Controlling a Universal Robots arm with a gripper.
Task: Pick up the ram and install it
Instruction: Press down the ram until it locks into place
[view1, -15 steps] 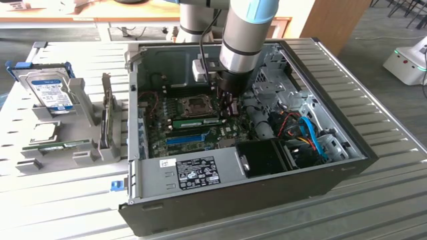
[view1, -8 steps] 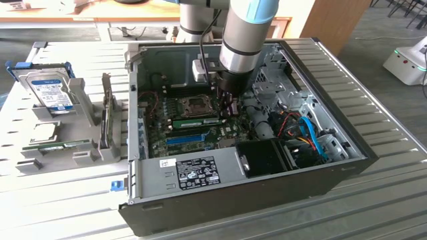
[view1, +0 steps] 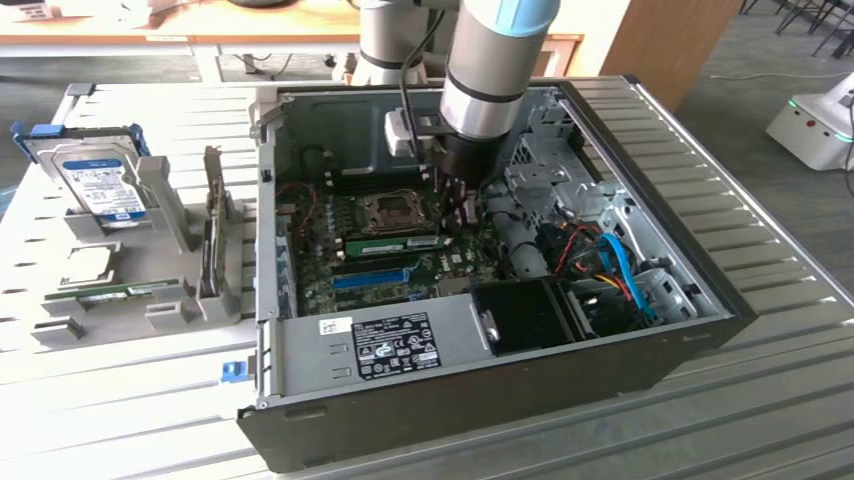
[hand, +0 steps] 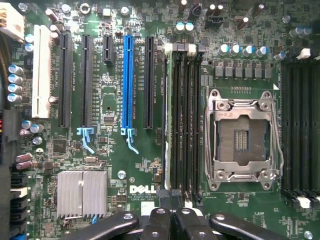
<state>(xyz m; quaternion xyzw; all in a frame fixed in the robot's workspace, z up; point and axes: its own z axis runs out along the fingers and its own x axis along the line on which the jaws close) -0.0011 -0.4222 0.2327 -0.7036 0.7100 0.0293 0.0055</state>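
Over the open computer case (view1: 507, 385), the arm (view1: 494, 70) comes straight down from above, its silver and pale-blue segments upright and its black wrist sunk below the case's upper rim. The gripper (view1: 463, 205) points down at the motherboard, just to the exterior view's right of the CPU socket (view1: 398, 208). In the wrist view its black fingertips (hand: 159, 222) are pressed together with nothing visible between them, and they hang over one end of the bank of black memory slots (hand: 184, 120), beside the white DELL lettering.

The ram (view1: 395, 243) is inside the case, a thin green stick with a pale label along its face. It stands on its long edge on the motherboard, running lengthwise between the CPU socket and the long blue slot (view1: 371, 277). Its end towards the exterior view's right lies close to the gripper; whether the fingers touch it I cannot tell. Seen edge-on from the wrist, it is hard to separate from the slots around it.

Outside the case, on the slatted table (view1: 747, 330), a grey holder (view1: 160, 315) carries a second green stick (view1: 127, 292) standing on its long edge. A silver hard drive (view1: 107, 185) with a blue label stands upright behind it.
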